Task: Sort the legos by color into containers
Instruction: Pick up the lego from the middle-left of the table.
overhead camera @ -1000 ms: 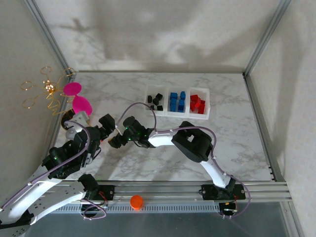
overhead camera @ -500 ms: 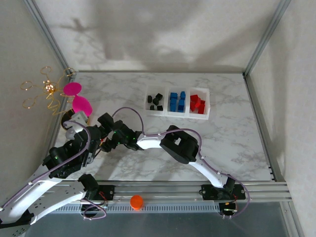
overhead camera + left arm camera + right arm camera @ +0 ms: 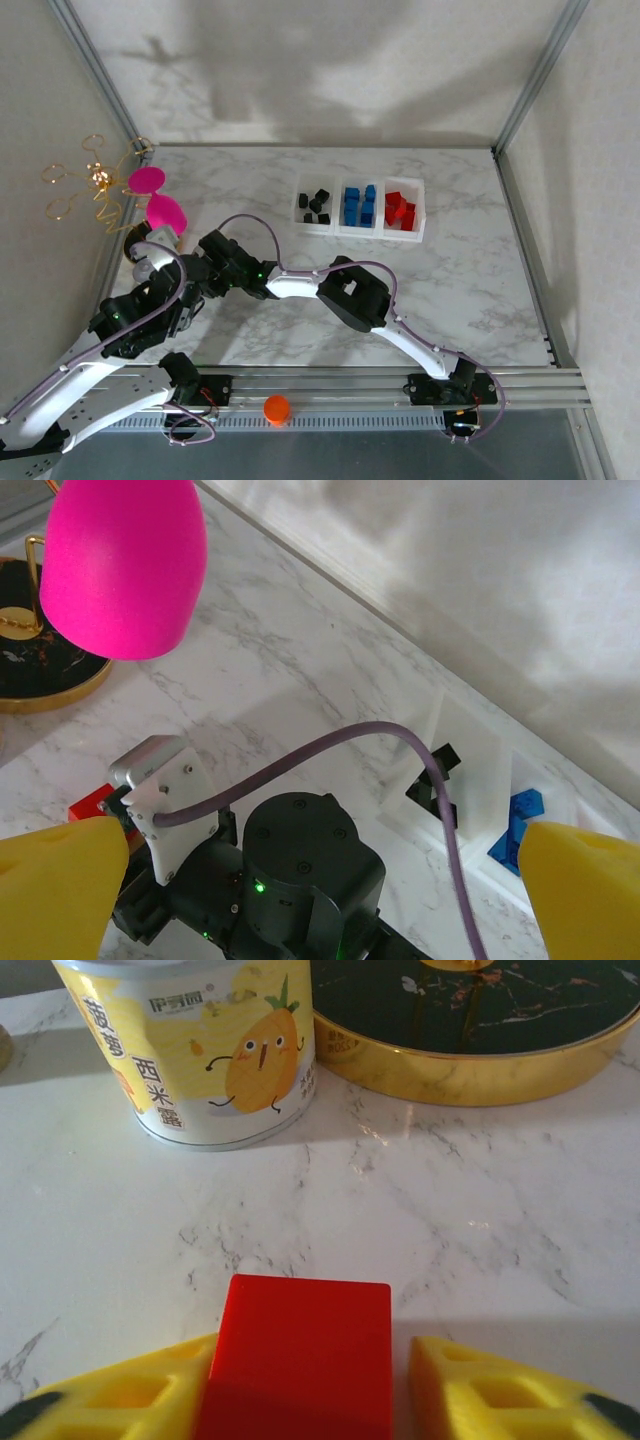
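The marble table (image 3: pixel 470 270) is the widest thing under me. Seen from above, my two arms meet at its left side, so tangled that I cannot tell one set of fingers from the other there. My right arm (image 3: pixel 345 290) reaches across to that spot, and its dark wrist blocks most of what lies below my left gripper (image 3: pixel 320 900). That gripper's yellow tips stand far apart at the frame's bottom corners with nothing clasped. The pink ornament (image 3: pixel 125 565) is cut off by the top edge, and its gold-rimmed base (image 3: pixel 470 1020) is cropped too. The three trays (image 3: pixel 360 208) sit in a row at the far middle of the table, well apart from my fingers. They hold black bricks (image 3: pixel 315 203) on the left, blue bricks (image 3: pixel 358 205) in the middle and red bricks (image 3: pixel 400 211) on the right, too small to count. A can (image 3: pixel 200 1050) with a pineapple cartoon stands near the base, its upper part out of frame. My right gripper (image 3: pixel 310 1380) brackets a single red brick (image 3: pixel 295 1340) resting on the marble. One pad touches it and a thin pale sliver shows beside the other, so I cannot tell whether I have it clenched. An orange cap (image 3: pixel 277 408) lies on the rail by my bases.
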